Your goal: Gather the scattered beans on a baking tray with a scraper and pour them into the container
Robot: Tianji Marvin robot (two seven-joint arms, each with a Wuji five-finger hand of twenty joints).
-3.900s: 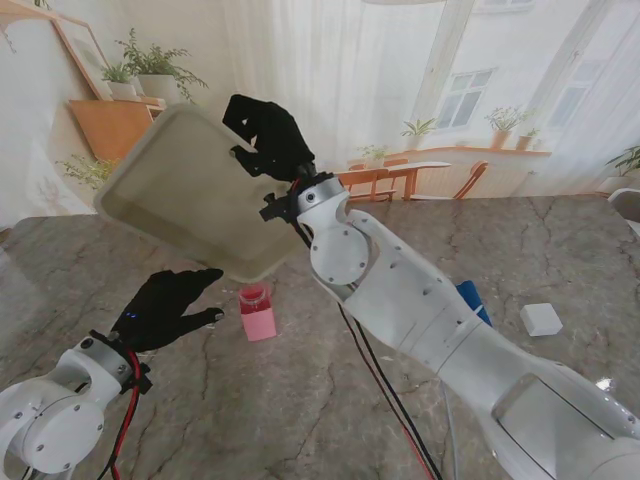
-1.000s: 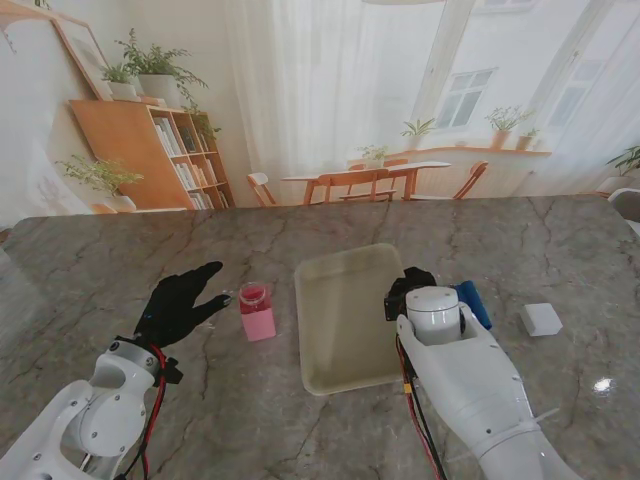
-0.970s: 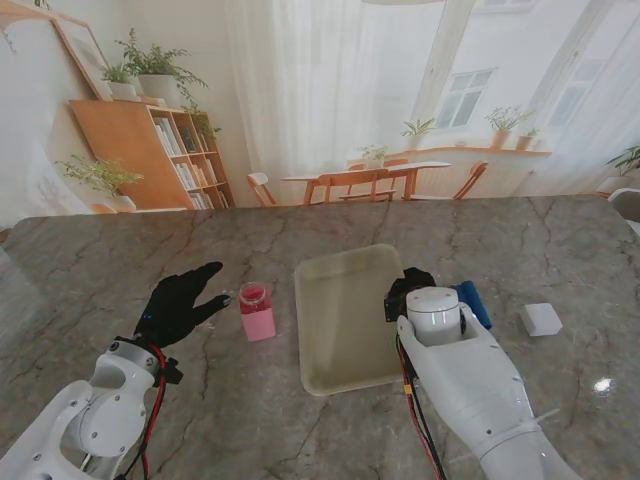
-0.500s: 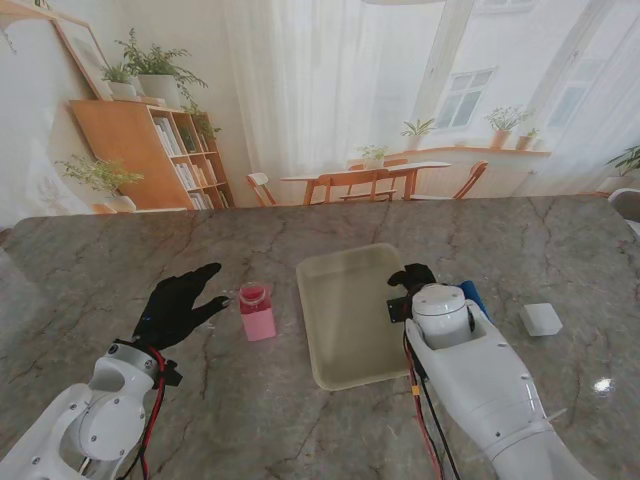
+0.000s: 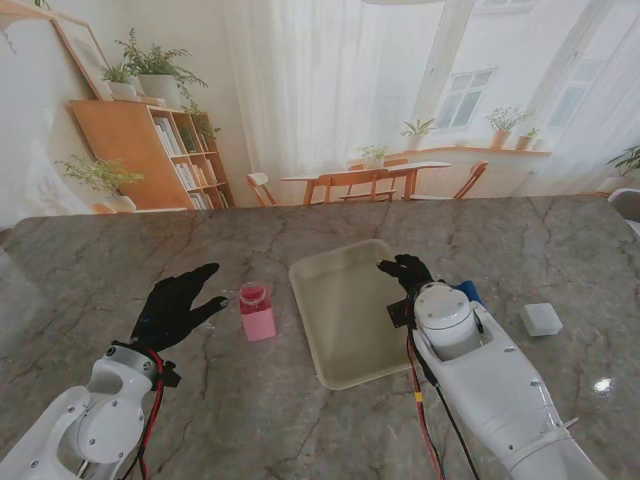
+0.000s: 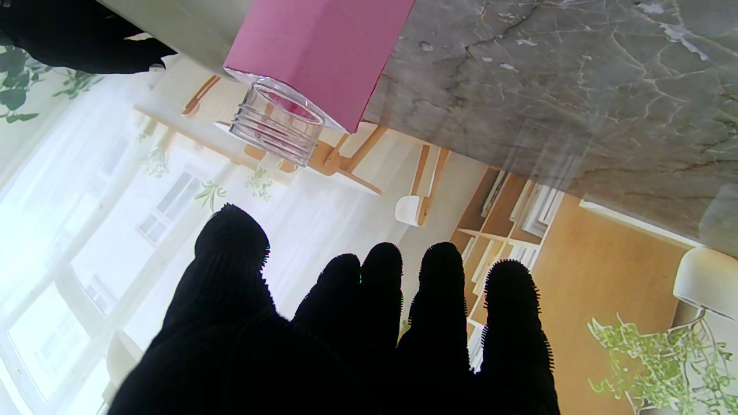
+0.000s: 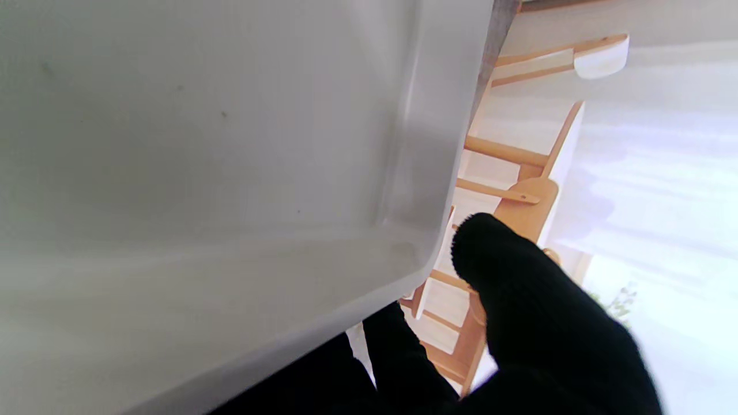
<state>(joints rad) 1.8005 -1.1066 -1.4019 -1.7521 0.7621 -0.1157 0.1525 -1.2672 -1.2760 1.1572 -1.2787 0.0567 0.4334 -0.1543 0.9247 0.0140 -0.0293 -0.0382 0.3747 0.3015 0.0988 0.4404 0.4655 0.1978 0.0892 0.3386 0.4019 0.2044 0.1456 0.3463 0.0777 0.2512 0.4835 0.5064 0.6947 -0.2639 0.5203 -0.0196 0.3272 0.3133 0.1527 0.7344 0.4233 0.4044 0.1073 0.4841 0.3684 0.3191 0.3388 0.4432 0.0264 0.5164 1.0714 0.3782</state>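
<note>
Tray: my cream baking tray lies flat mid-table, shallow and bare inside, no beans that I can make out.
Container: the pink container stands upright just left of the tray, clear threaded neck uncapped.
Right hand: my right hand curls at the tray's right rim; whether it grips, I cannot tell.
Left hand: my left hand is spread flat, holding nothing, near the container.

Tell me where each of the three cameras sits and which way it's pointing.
Stand view: above the shoulders, looking down at the baking tray, both arms and the right hand visible.
Left wrist view: along the left hand toward the pink container.
Right wrist view: along the fingers, tray filling it.
All three views show the tray.
</note>
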